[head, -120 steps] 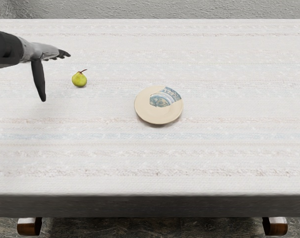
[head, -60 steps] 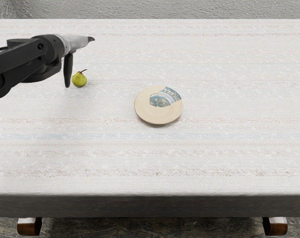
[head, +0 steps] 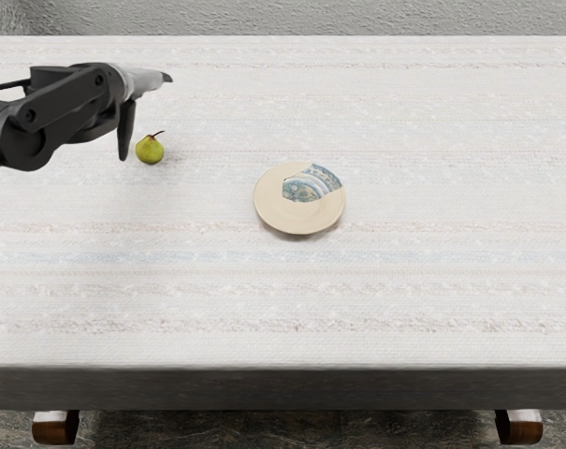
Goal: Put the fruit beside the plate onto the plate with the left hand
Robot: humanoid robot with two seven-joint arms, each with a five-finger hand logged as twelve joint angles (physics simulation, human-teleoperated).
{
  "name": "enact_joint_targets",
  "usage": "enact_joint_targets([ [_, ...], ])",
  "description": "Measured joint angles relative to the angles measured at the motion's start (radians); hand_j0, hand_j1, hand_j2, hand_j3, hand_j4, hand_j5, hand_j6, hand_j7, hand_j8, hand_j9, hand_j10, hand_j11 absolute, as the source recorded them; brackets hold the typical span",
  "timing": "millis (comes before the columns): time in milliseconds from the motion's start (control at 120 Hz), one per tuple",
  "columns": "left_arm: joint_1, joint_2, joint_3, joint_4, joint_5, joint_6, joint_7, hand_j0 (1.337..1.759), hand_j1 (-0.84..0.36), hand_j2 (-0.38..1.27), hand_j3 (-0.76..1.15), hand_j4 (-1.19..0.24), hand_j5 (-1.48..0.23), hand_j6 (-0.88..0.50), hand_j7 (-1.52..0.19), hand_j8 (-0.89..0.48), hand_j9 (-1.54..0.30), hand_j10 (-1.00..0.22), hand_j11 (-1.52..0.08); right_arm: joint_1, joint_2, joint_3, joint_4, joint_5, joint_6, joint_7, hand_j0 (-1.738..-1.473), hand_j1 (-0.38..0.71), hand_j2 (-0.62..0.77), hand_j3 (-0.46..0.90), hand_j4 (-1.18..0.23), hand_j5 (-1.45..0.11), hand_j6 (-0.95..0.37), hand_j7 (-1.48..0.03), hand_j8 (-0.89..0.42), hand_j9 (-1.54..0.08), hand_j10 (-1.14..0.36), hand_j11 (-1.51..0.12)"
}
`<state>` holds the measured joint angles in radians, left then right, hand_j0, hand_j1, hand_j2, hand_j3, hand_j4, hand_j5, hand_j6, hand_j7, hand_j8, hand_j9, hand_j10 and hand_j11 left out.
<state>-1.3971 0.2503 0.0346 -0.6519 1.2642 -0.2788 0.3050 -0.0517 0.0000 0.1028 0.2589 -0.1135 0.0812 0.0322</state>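
Pear [head: 150,150] sits on the table [head: 404,299] just to the right of the left hand [head: 131,92] and a little nearer the camera than the palm. A narrow strip of pale tabletop shows between the fruit and the nearest digit. The pear is small, yellow-green and upright, and its thin reddish stem leans to the right.

The hand holds nothing and its digits are spread apart. The fingers [head: 152,78] reach straight out to the right, farther back than the pear. One dark digit [head: 125,131], probably the thumb, hangs straight down beside the fruit's left flank without touching it. The dark forearm [head: 39,117] runs back from the hand to the picture's left edge, thick and jointed, and lies over the far left part of the table.

The plate [head: 283,215] lies well off to the right of the hand and nearer the camera, past the pear on the side away from the hand. Pear and plate are well apart, with bare tabletop between them. The plate is round and cream, with a blue-green patterned patch on its far right part. Two brown table legs [head: 55,426] show under the table's front edge, one almost straight below the hand in the picture and the other far to the right
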Motion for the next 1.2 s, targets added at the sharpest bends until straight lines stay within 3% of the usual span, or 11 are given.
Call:
enact_joint_targets([
  [492,0.013,-0.042,0.052,0.06,-0.063,-0.019,-0.023,1.658,0.15,0.03,0.0,-0.17,-0.22,-0.17,-0.22,-0.17,-0.22,-0.17,-0.22,0.0,0.0,0.0,0.002,0.0,0.0,0.0,-1.658,-0.31,-0.01,0.0,-0.03,-0.04,-0.03,-0.04,-0.03,-0.04,-0.03,-0.04],
  [783,0.015,-0.107,0.066,0.19,-0.069,-0.007,-0.067,1.658,0.14,0.04,0.0,-0.18,-0.23,-0.18,-0.23,-0.18,-0.23,-0.18,-0.23,-0.001,0.0,0.0,0.006,0.0,0.0,0.0,-1.658,-0.31,-0.01,0.0,-0.03,-0.04,-0.03,-0.04,-0.03,-0.04,-0.03,-0.04],
  [1200,0.074,-0.134,0.119,0.244,-0.082,0.008,-0.076,1.658,0.14,0.03,0.0,-0.17,-0.22,-0.17,-0.22,-0.17,-0.22,-0.17,-0.22,-0.002,0.0,0.0,0.006,0.0,0.0,0.0,-1.658,-0.31,-0.01,0.0,-0.03,-0.04,-0.03,-0.04,-0.03,-0.04,-0.03,-0.04],
])
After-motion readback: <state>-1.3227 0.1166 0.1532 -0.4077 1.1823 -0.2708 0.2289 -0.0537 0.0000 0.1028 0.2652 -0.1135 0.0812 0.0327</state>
